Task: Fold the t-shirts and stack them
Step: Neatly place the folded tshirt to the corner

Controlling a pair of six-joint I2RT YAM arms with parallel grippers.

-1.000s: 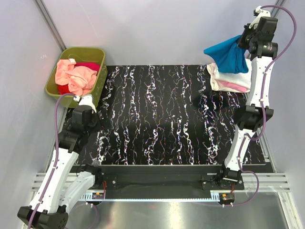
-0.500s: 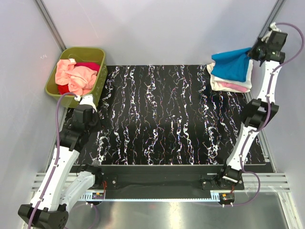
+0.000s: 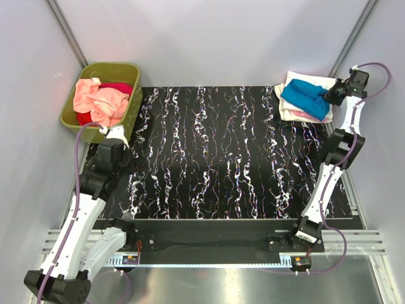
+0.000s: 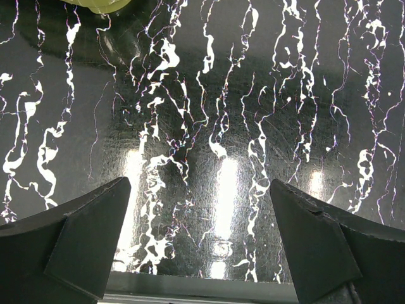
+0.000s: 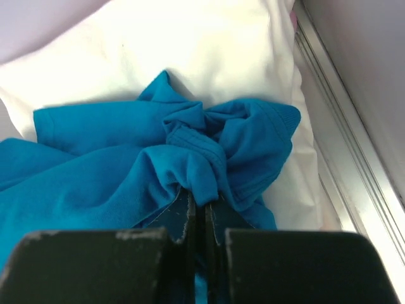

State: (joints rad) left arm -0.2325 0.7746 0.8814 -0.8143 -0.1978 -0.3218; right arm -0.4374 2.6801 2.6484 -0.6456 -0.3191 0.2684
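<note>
Take the stack (image 3: 302,113) of folded t-shirts as your reference; the cream-white t-shirt (image 3: 305,80) is its top layer, with a pink edge (image 3: 311,118) showing under it. The blue t-shirt (image 3: 305,98) lies on top of this stack, not flat but bunched into a lump. The right jaws are closed tight on a pinch of its cloth, as you see in the right wrist view, where the blue t-shirt (image 5: 126,171) gathers into folds just in front of the jaw tips and the cream-white t-shirt (image 5: 209,50) shows beyond it.

The relation that matters is this: the lump starts at the right jaws, which stand at the stack's outer edge, and its long axis runs away from them across the stack, toward the side where the olive-green tub (image 3: 68,113) stands. So I judge that the cloth must be let go and spread along that axis, or it will not sit neatly.

The right arm is the nearer one by far. The left jaws are wide open and hold nothing; they hang over the bare worktop (image 4: 215,126), well apart from the stack and just beside the tub. In the tub a salmon t-shirt (image 3: 98,101) and a red one (image 3: 118,87) wait unfolded.
</note>
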